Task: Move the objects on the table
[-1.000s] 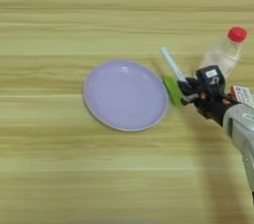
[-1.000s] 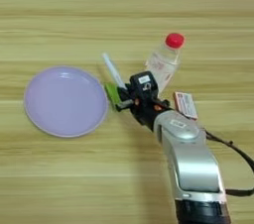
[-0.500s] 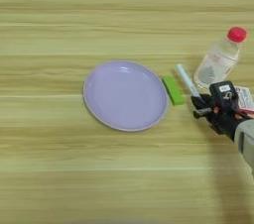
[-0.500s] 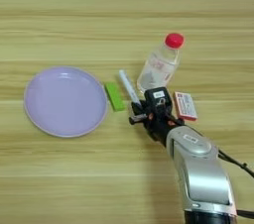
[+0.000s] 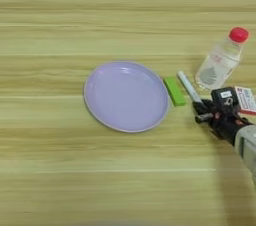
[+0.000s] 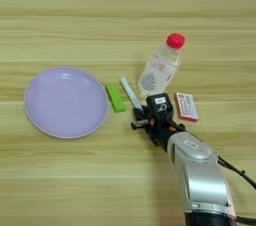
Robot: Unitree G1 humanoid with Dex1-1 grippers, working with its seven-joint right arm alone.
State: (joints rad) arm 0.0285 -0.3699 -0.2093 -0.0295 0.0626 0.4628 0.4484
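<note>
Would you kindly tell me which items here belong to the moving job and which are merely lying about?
For the job:
lavender plate
green block
white marker
red-capped bottle
right gripper

Lying about:
small red-and-white box

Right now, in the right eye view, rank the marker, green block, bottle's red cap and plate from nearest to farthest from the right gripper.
1. white marker: its near end at the right gripper.
2. green block: just left of the marker.
3. Bottle's red cap: up and right.
4. lavender plate: far left.
</note>
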